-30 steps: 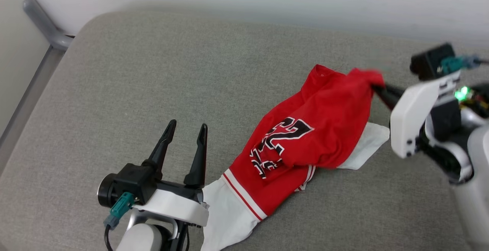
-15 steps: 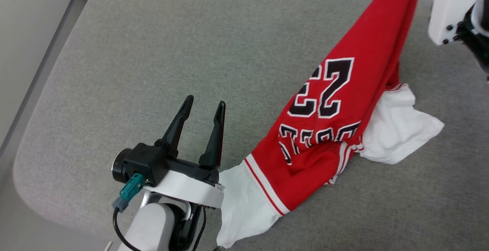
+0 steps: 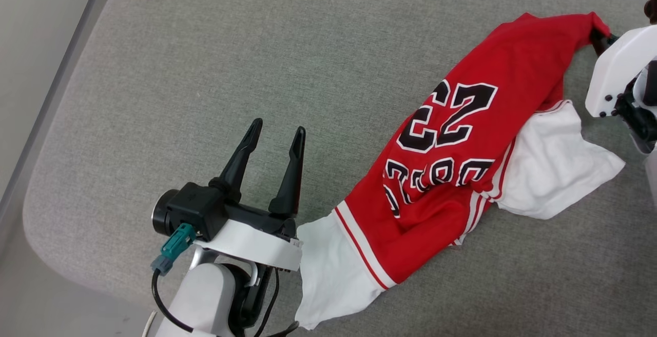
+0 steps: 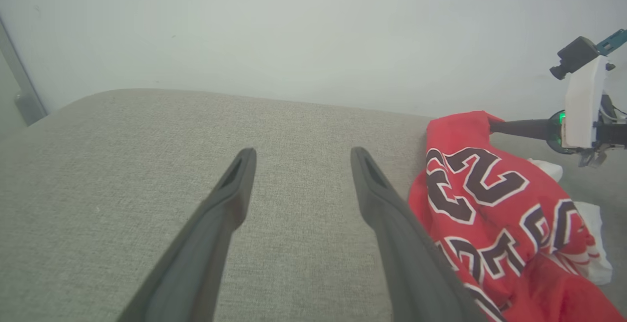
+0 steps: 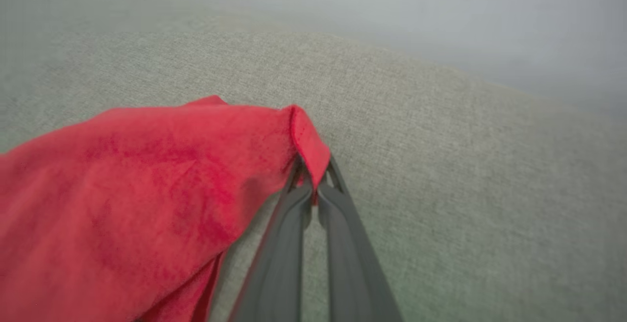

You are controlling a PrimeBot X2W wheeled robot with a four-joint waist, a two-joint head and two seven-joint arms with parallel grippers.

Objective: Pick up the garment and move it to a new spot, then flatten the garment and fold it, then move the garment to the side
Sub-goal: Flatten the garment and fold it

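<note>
Cushion (image 3: 205, 70) first: big, grey, padded, rough woven cloth, round at the corner. Lots of bare room on the left half, so a good place to aim for as the new spot.

Shirt (image 3: 451, 209) next: lying on the right half of the cushion, bunched and twisted, one end held. Red, soft and floppy, thin enough to wrinkle. Black "23" (image 3: 451, 116) with white edges facing up, more black letters below. Lift high before going sideways, so no dragging on the rough cloth. Go slow, to stop any swinging. Lay down the low end first, then lower the rest flat.

Sleeves: white, limp, with red and white stripes at the seam. One (image 3: 557, 173) spread out just beside the right arm, one (image 3: 328, 275) right by the left wrist. Mind a snag there during the lift.

Left fingers (image 3: 291, 167): long, dark, smooth, pointed, wide apart, holding nothing, hovering over bare cushion just beside the shirt. Best used soon to grab the free end, to share the load and pull the shirt straight.

Right fingers (image 5: 289, 243): pressed together, clamped on a small red hem corner (image 5: 308, 140). Only a little bit of cloth in there, so easy to slip. Hold tight, no jerks.
</note>
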